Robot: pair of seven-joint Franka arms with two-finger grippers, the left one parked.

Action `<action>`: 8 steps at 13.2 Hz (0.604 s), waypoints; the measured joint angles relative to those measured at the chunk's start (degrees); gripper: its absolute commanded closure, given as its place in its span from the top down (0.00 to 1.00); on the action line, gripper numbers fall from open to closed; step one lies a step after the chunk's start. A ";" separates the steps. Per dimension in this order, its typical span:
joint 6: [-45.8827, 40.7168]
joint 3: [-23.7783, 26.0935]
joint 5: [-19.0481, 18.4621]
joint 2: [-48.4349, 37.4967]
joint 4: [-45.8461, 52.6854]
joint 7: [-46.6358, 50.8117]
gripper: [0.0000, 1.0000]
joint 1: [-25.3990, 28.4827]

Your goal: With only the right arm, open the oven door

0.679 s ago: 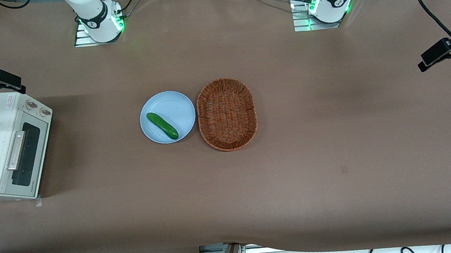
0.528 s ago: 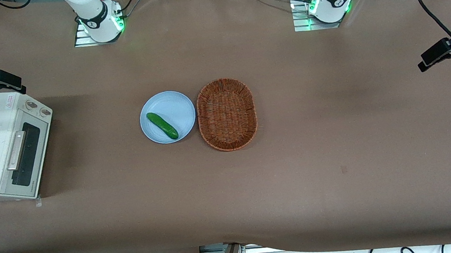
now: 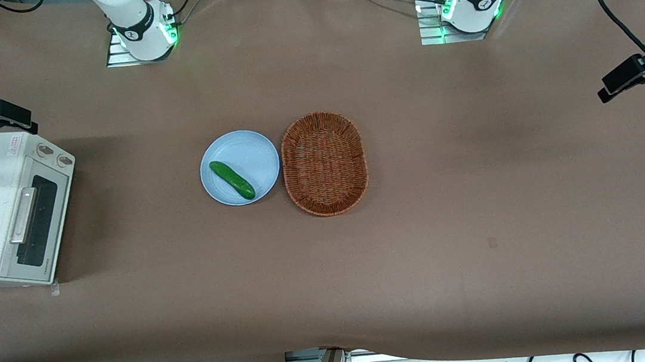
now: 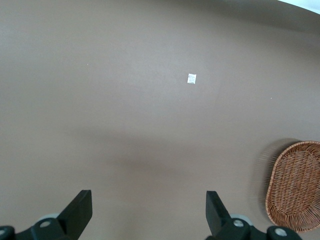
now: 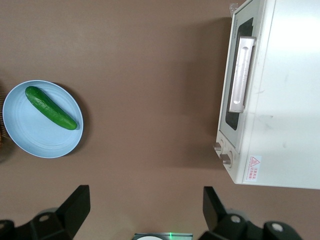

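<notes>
My tool (image 5: 145,212) hangs high above the desk (image 3: 425,242), its 2 fingers spread apart and empty, looking down to line up. The oven door (image 5: 239,72) is shut, at the working arm's end of the desk, handle (image 5: 240,75) untouched.

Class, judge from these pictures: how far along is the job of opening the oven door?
Done: nothing; the oven door is shut, flush with the oven. In hand: the gripper, open and empty, hangs above the table, apart from the handle. Left: reach the handle, grip it, pull the door down.
</notes>
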 measured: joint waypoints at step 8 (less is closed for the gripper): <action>-1.09 0.35 0.00 0.00 0.08 0.00 1.00 0.01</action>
